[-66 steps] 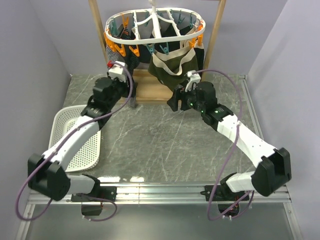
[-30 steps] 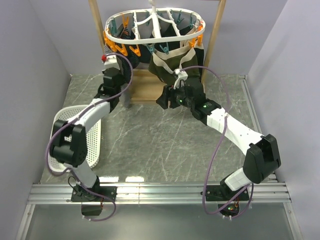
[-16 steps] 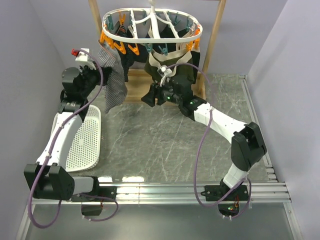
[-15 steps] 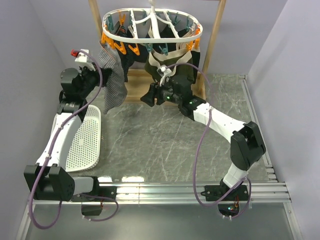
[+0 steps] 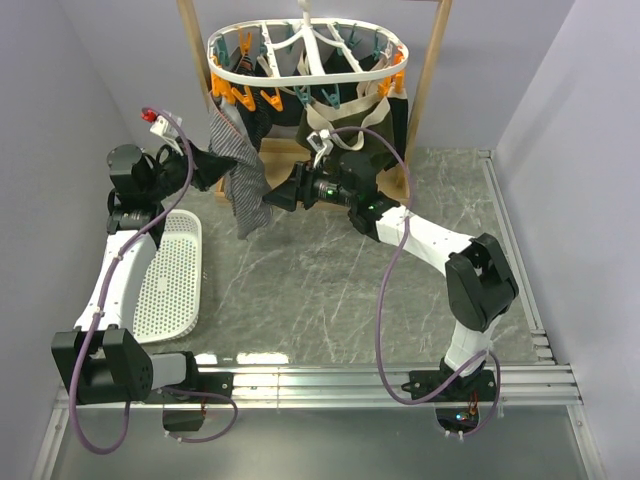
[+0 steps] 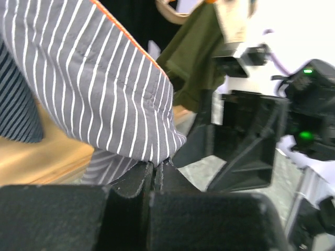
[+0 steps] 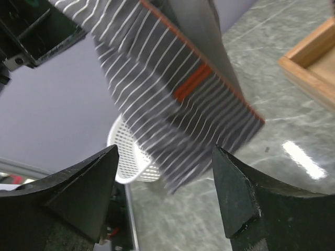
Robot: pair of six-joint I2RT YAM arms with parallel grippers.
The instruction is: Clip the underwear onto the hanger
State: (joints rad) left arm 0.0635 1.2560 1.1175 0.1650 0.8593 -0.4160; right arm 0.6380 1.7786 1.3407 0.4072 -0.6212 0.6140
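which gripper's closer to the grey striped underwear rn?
Left. The left gripper is shut on an edge of the underwear. The right gripper is open, jaws facing the hanging fabric from the other side, apparently just short of it.

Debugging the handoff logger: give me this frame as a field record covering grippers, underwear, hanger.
left gripper: shut on underwear edge
right gripper: open, facing underwear, not gripping
underwear: hanging from clips at hanger's left end, edge in left gripper
hanger: hung in wooden frame; olive pair hangs from it
underwear clipped: yes, at hanger's left end
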